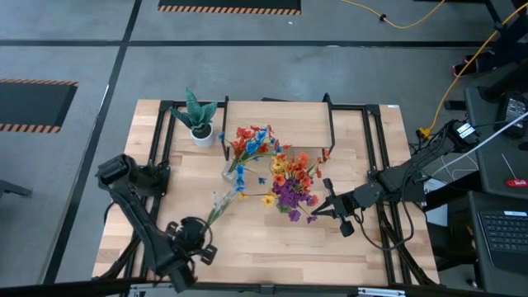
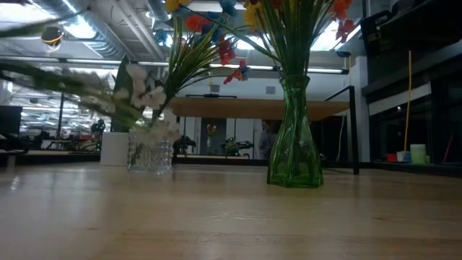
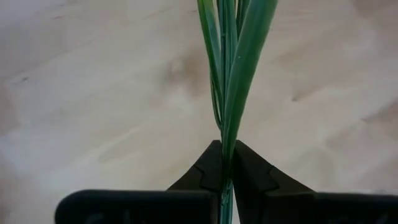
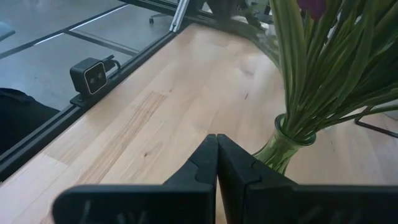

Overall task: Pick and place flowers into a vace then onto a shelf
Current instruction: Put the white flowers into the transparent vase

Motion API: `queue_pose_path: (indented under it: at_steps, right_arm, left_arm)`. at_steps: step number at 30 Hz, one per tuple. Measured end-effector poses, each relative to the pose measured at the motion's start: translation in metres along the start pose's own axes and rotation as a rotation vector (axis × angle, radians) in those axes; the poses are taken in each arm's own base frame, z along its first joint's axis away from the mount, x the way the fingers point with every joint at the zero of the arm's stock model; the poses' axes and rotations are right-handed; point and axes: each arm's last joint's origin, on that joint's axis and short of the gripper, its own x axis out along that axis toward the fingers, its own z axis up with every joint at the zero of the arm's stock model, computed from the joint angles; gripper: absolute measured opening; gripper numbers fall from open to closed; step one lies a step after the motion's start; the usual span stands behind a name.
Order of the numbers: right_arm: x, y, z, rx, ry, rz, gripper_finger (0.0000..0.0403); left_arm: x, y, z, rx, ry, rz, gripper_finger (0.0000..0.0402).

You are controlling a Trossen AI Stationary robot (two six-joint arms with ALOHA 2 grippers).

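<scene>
The left gripper (image 3: pixel 224 163) is clamped on a thin green stalk of one of the flowers (image 1: pixel 216 206), pinching it low on the stem where the stalks are narrowest and easiest to trap between the two dark fingers. From the jaws the stalk runs straight ahead and fans into long leaves, with bare tabletop (image 3: pixel 93 93) beneath it. In the high view this gripper (image 1: pixel 198 233) sits near the front edge of the table, and the stem it holds reaches away from it toward a clear glass vase (image 1: pixel 229 172); its pale bloom end lies just short of that vase, so I judge the stem is being carried or aimed there.

The right gripper (image 4: pixel 216 155) has its fingers pressed together with nothing between them. Just ahead of it, off to one side, stands a green glass vase (image 4: pixel 283 146) crowded with stalks, so this arm looks to be waiting beside a vase that is already filled. In the high view it (image 1: pixel 322 205) points at the orange, yellow and purple blooms (image 1: pixel 290 183).

Beyond both vases stands the shelf (image 1: pixel 280 120), its pale board raised on black legs and still bare of vases. A spiky green plant (image 1: pixel 198 115) in a white pot sits farther off, near its left end
</scene>
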Motion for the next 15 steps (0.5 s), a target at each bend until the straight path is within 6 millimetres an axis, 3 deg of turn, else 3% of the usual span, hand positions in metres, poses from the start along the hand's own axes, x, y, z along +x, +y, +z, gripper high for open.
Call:
queue_pose_path:
  at_steps: [7,10,15]
  right_arm:
    - [0.000,0.000,0.000,0.001,0.000,0.000,0.0010]
    - [0.000,0.000,0.000,0.001,-0.001,0.000,0.0010]
    - [0.000,0.000,0.000,0.001,0.000,0.000,0.0010]
  left_arm:
    - [-0.032,0.019,0.007,-0.004,0.104,-0.005,0.0012]
    - [-0.045,0.030,0.022,-0.008,0.138,0.042,0.0012]
    - [-0.056,0.047,0.051,0.008,0.044,0.124,0.0012]
